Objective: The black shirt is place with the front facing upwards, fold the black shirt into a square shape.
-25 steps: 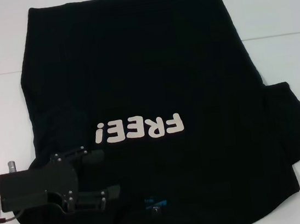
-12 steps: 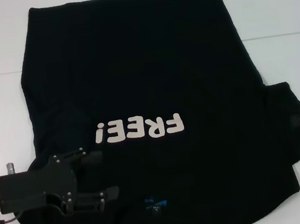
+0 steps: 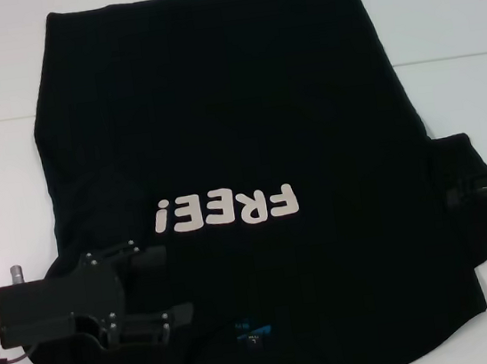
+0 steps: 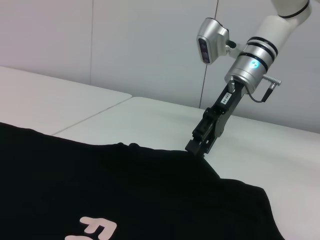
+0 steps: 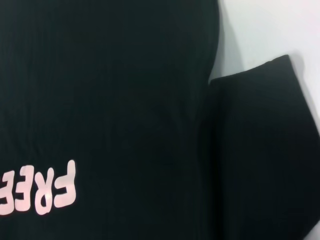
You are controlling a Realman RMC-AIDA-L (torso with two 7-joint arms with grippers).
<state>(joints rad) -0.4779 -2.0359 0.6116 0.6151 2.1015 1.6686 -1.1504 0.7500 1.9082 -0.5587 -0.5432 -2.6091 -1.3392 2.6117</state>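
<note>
One black shirt (image 3: 230, 148) lies flat and face up on one white bench (image 3: 438, 22), with two pincers at its near corners. The shirt's white letters "FREE!" (image 3: 227, 208) sit beyond the left pincer (image 3: 166, 286) and toward the shirt's middle, and a small blue neck label (image 3: 253, 332) lies just beside that pincer's lower finger. The left pincer rests over the shirt's near left shoulder with its two fingers spread apart, released, nothing between them. The right pincer (image 3: 461, 195) comes in from the right edge of the head view, its tip at the outer edge of the shirt's right sleeve (image 3: 476, 205); in the left wrist view the right pincer (image 4: 198, 147) touches the cloth edge, black on black, and its fingers are open. The shirt's left sleeve is hard to make out under the left arm, and the collar is cut off by the near edge of the head view. Bare bench lies open beyond the right pincer and past the shirt's far hem.
</note>
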